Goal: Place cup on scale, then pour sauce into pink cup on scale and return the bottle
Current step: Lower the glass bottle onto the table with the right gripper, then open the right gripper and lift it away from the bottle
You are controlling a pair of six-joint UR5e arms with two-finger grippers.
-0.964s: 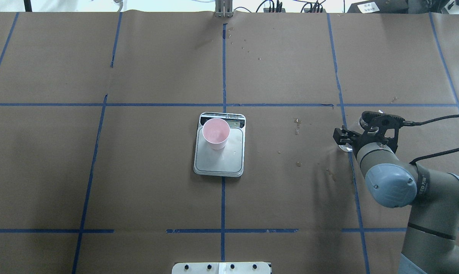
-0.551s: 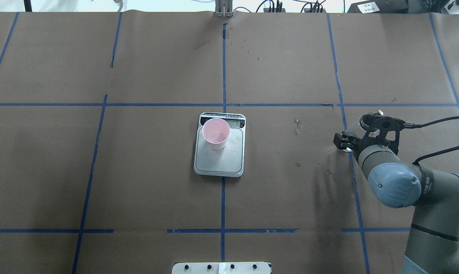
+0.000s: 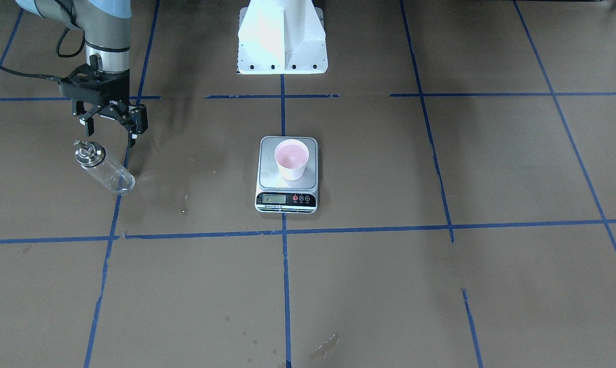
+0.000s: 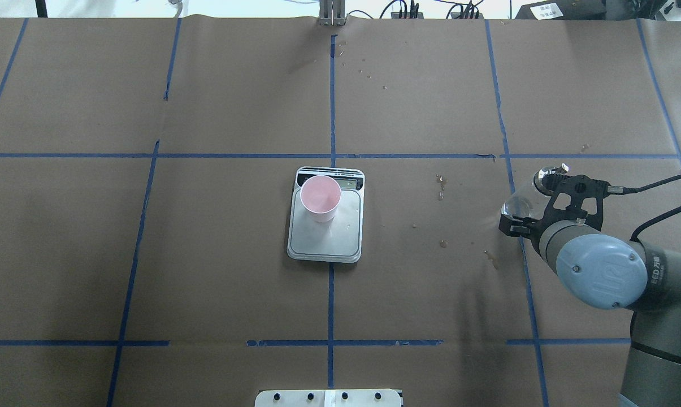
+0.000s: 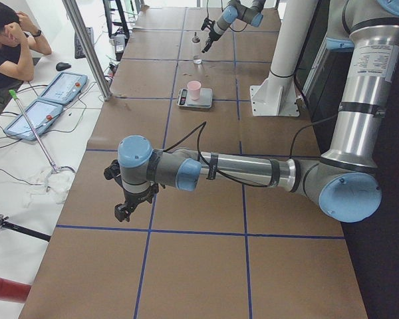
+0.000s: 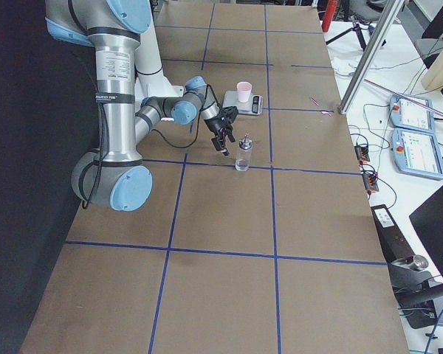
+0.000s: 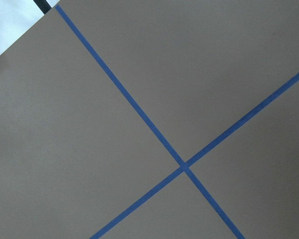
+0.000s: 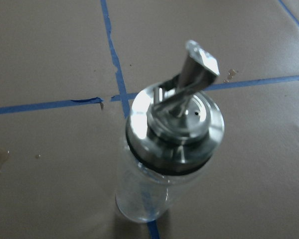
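Observation:
The pale pink cup [image 4: 320,198] stands upright on the far part of the silver scale [image 4: 332,240], also in the front view, cup [image 3: 291,158] on scale [image 3: 286,200]. The clear bottle [image 3: 103,167] with its silver collar and spout stands upright on the table on the robot's right, free of any grip. My right gripper [image 3: 111,129] is open and empty, just on the robot's side of the bottle and apart from it. The right wrist view looks down on the bottle [image 8: 172,134]. My left gripper [image 5: 123,209] hangs over bare table far left; it is open and empty.
Blue tape lines cross the brown paper table cover. Small wet stains [image 4: 442,186] lie between the scale and the bottle. The robot's white base [image 3: 282,36] is behind the scale. An operator [image 5: 6,46] sits beyond the far table edge.
My right gripper has drawn back from the bottle toward the robot's base. The bottle stays standing in place. The cup and scale have not moved.

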